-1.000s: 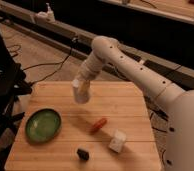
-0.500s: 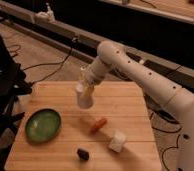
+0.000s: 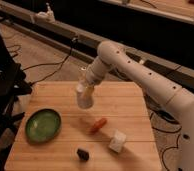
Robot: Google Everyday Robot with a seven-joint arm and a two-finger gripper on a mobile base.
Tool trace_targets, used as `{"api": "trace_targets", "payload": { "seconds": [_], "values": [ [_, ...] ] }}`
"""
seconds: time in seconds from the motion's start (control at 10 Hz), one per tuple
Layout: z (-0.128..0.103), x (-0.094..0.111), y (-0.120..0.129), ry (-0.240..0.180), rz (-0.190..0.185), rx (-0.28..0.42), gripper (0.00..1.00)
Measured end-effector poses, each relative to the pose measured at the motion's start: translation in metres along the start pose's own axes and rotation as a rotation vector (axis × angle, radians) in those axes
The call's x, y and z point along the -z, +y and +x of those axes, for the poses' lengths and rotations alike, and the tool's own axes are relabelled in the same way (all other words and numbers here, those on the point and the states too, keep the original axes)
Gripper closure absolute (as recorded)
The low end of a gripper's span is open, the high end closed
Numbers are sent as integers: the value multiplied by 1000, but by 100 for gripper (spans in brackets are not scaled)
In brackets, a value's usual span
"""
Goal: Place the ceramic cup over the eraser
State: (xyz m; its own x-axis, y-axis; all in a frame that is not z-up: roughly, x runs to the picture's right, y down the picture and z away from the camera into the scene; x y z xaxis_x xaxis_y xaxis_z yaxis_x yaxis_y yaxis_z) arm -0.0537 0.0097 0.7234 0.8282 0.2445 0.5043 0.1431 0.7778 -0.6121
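My gripper (image 3: pixel 85 90) hangs above the middle of the wooden table (image 3: pixel 125 100), shut on the ceramic cup (image 3: pixel 84 99), a small white tapered cup held mouth-up in the air. The eraser (image 3: pixel 82 154), a small black block, lies near the table's front edge, below and toward the front of the cup. The white arm reaches in from the right.
A green plate (image 3: pixel 43 125) sits at the table's left. An orange carrot-shaped piece (image 3: pixel 98 124) lies just right of centre, and a white block (image 3: pixel 117 141) sits to the right of the eraser. Cables and a dark chair stand left of the table.
The arm has carried the cup slightly forward at the same height, a little nearer the eraser.
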Motion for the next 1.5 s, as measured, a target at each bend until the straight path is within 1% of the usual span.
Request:
{"api": "trace_targets", "payload": {
  "seconds": [0.2, 0.4, 0.6, 0.7, 0.9, 1.0, 1.1, 1.2, 1.3, 1.5],
  "values": [
    [-6, -2, 14, -22, -15, -6, 98],
    [-10, -1, 39, -73, -32, -32, 98],
    [-12, 2, 62, -104, -35, -48, 98],
    [-13, 3, 75, -113, -35, -52, 98],
    [-16, 1, 100, -116, -38, -55, 98],
    [-19, -2, 118, -122, -46, -52, 98],
    [-19, -7, 138, -128, -63, -50, 98],
    [-17, -10, 149, -131, -73, -48, 98],
    [-17, -11, 154, -133, -78, -46, 98],
    [-18, -12, 155, -134, -81, -41, 98]
  ]
}}
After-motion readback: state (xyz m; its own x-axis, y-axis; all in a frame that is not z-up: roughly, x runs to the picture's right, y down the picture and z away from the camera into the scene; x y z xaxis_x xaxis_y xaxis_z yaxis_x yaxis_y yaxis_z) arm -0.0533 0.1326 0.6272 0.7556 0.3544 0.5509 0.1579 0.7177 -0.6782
